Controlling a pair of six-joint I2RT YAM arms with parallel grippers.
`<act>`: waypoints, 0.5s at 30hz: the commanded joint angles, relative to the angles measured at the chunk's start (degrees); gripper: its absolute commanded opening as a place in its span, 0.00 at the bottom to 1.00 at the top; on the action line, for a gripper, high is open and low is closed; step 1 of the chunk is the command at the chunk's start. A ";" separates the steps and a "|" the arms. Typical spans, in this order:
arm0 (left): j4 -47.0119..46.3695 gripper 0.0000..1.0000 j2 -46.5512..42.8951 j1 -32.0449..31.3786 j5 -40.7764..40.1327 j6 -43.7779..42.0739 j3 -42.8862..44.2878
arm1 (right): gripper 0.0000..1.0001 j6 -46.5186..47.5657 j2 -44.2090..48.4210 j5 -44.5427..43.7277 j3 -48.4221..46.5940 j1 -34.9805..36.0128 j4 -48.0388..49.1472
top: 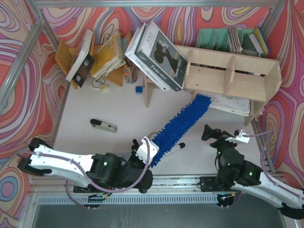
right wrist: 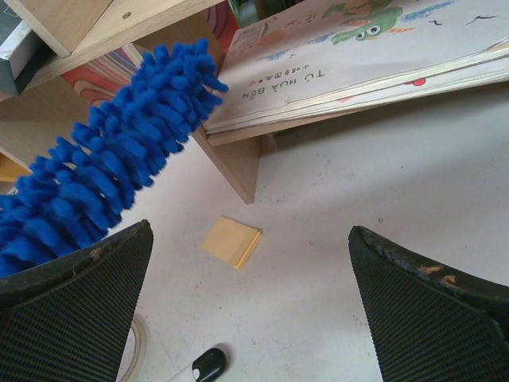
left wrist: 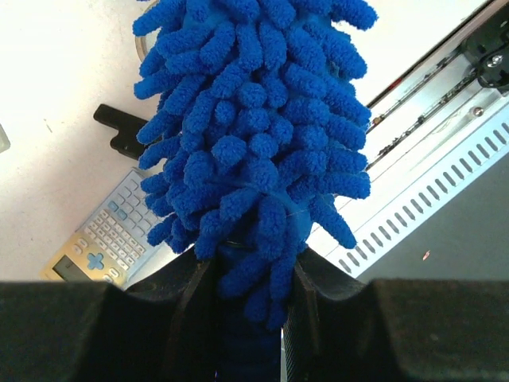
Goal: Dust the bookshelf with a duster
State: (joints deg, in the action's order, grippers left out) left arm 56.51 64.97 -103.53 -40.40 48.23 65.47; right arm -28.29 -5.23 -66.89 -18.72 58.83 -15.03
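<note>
Fluffy blue duster (top: 183, 124) slants up, tip at plywood bookshelf (top: 232, 76).

White table (top: 80, 109), plywood bookshelf (top: 223, 83) on it, marker pen (top: 103, 125), yellow notepad (right wrist: 231, 243), calculator (left wrist: 99, 235)

Showing shaggy microfibre cloth on the duster (top: 183, 124), pale matt unpainted plywood on the bookshelf (top: 223, 78), smooth matt white on the worktop (top: 71, 111), glossy card on the black box (top: 156, 54), printed paper on the picture book (right wrist: 358, 56)

White arms (top: 66, 164), black joints (top: 114, 173), light purple cables (top: 260, 135).
</note>
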 commanded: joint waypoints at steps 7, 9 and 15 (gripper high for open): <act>-10.16 0.00 4.79 5.98 3.79 -4.64 -1.55 | 0.99 -3.68 0.83 -3.11 -0.03 -0.03 -2.25; -11.94 0.00 6.48 7.12 3.76 -5.72 -0.86 | 0.99 -3.65 0.84 -3.23 0.25 -0.03 -1.99; -19.01 0.00 10.91 9.83 2.93 -7.75 0.68 | 0.99 -3.70 2.20 -3.17 0.65 -0.03 -2.05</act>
State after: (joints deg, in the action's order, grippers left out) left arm 45.28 74.30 -95.20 -35.79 42.61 64.20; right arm -31.33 -4.60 -68.38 -18.65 58.81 -16.21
